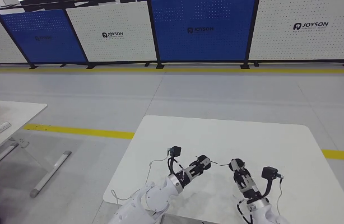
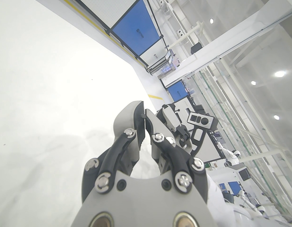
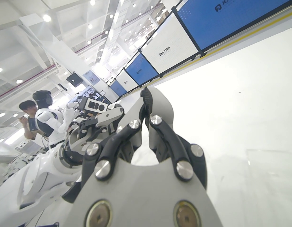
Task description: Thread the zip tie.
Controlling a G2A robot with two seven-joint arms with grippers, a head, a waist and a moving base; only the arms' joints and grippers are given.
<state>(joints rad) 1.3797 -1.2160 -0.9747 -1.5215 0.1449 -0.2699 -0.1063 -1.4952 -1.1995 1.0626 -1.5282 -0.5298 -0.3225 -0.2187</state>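
Item: zip tie (image 1: 213, 163), a thin dark strip held above the tabletop (image 1: 261, 134), between the two arms

Left pincer (image 2: 144, 114): pressed together on a small dark end, apparently the tie

Right pincer (image 3: 145, 94): pressed together; whether anything is inside is too fine to tell

Risk: the tips nearly meet, so a slight misalignment could bend the tail past the head or knock the pincers together

Room: bare tabletop ahead and to both sides; the near edge lies under the forearms
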